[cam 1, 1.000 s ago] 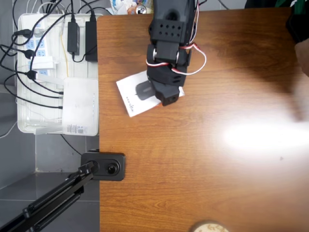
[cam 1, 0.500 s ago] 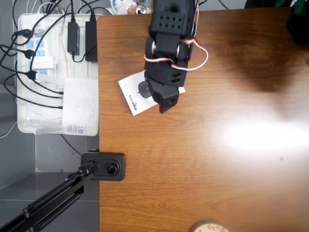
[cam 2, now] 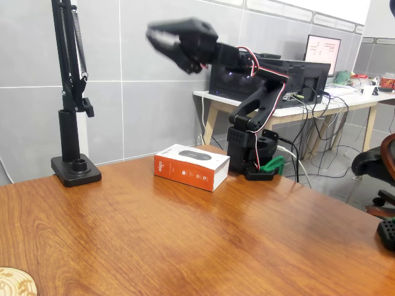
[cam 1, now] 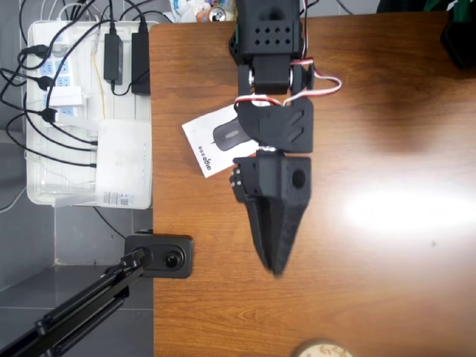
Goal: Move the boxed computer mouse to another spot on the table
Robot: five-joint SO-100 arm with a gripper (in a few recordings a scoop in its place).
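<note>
Overhead view: the boxed computer mouse (cam 1: 216, 141) lies flat near the left edge of the bench (cam 1: 372, 282), its right part hidden under the black arm. A white tray (cam 1: 44, 195) of cables and a plain white box (cam 1: 123, 162) sit off the bench's left edge. The tool (cam 1: 274, 266) points down the picture, jaws closed, holding nothing.

Fixed view: the box (cam 2: 191, 166) shows an orange-red side with small unreadable print. The tool (cam 2: 159, 34), blurred, is raised high above it. A black stand (cam 2: 73, 92) rises at left.
</note>
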